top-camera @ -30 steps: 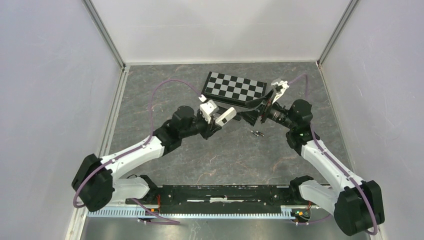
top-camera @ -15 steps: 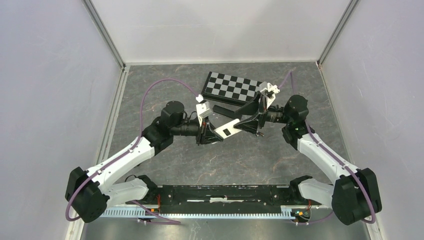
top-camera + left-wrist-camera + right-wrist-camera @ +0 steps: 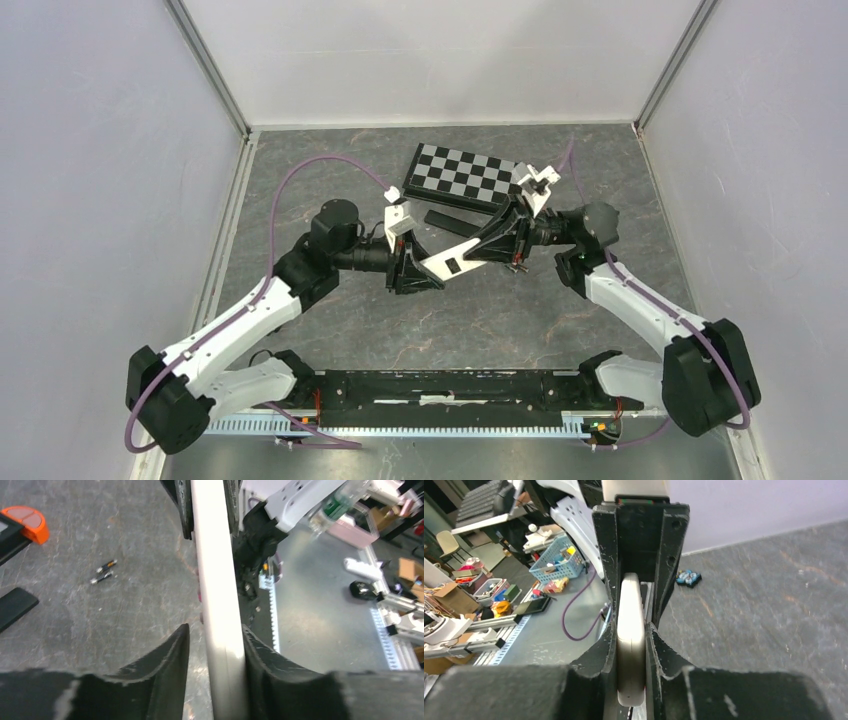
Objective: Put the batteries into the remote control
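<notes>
Your right gripper (image 3: 630, 630) clamps the remote (image 3: 630, 650); your left gripper (image 3: 215, 630) sits slack around it, a gap on one side. Batteries (image 3: 104, 572) lie well apart from those jaws.

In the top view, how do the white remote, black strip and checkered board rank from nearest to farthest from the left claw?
1. The white remote, between the fingers of the left claw.
2. The black strip, just behind it.
3. The checkered board, at the back.

Your remote control (image 3: 218, 605) is smooth white plastic, faintly glossy; the left gripper (image 3: 215, 628) has matt, scuffed black plastic fingers (image 3: 167, 652); the table (image 3: 125, 535) looks dull, rough, stone-like.
</notes>
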### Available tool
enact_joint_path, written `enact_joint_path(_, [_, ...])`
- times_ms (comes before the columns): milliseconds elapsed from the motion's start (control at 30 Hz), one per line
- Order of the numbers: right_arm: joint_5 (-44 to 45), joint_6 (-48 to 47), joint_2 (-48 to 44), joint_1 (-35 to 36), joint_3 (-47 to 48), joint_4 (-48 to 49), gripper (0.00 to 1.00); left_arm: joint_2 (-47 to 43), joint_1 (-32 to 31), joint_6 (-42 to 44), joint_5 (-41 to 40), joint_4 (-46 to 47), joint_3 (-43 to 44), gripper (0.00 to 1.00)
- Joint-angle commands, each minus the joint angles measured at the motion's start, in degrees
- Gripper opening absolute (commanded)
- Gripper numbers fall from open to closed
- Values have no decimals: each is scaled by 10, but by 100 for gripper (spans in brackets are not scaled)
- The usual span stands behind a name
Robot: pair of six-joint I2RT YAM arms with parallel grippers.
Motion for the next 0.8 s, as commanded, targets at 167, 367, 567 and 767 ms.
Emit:
enact_joint_path(167, [76, 529, 108, 12, 37, 619, 0, -25, 2, -161, -65, 165, 7, 89])
enact_joint_path(367, [166, 324, 67, 14, 9, 337, 0, -22, 2, -295, -189, 282, -28, 95])
enact_joint_path(567, [339, 113, -29, 30, 11, 7, 0, 2, 2, -440, -270, 357, -51, 92])
enact_joint_path(767, [446, 186, -56, 46, -43, 12, 0, 48, 1, -537, -290, 487, -76, 88])
